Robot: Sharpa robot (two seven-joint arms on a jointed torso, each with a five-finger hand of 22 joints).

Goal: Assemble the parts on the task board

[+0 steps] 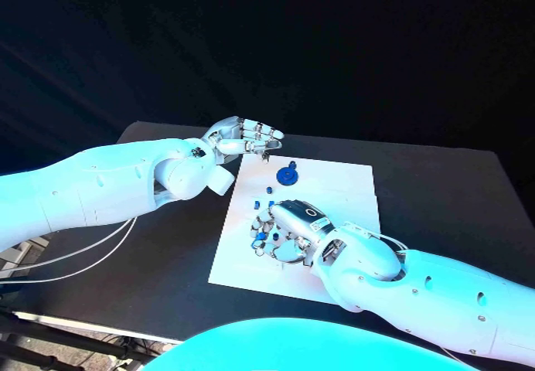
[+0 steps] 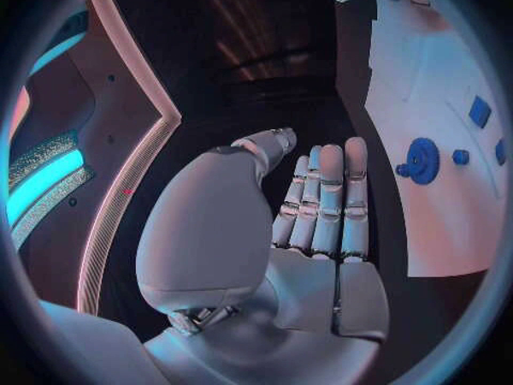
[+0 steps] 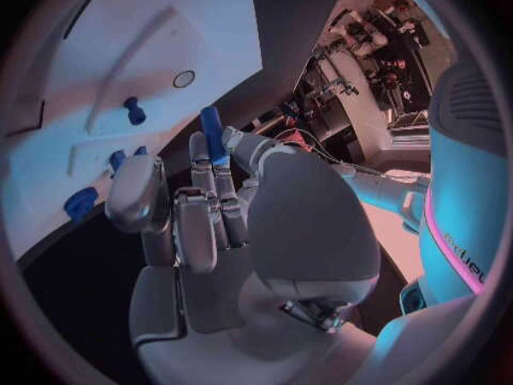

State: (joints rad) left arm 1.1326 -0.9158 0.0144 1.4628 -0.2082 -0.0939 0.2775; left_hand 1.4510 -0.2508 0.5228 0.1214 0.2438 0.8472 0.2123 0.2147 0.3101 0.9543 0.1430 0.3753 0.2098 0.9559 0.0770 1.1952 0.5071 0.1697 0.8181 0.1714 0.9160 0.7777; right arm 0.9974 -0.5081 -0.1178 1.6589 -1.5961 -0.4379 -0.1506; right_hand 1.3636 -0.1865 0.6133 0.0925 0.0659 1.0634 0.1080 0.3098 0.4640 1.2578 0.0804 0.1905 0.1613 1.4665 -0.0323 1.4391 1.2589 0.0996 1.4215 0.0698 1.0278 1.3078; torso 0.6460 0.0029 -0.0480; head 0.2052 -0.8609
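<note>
The table [image 1: 446, 193] is black. The board [image 1: 335, 193] on it is white with outlines marked on it. The gear [image 1: 287, 175] on its far part is blue, and so are the small parts [image 1: 271, 188] near it. The peg [image 3: 210, 133] in the right hand [image 3: 214, 222] is blue. Both hands are silver, left hand [image 1: 240, 137] included, on white arms [image 1: 100, 185].
</note>
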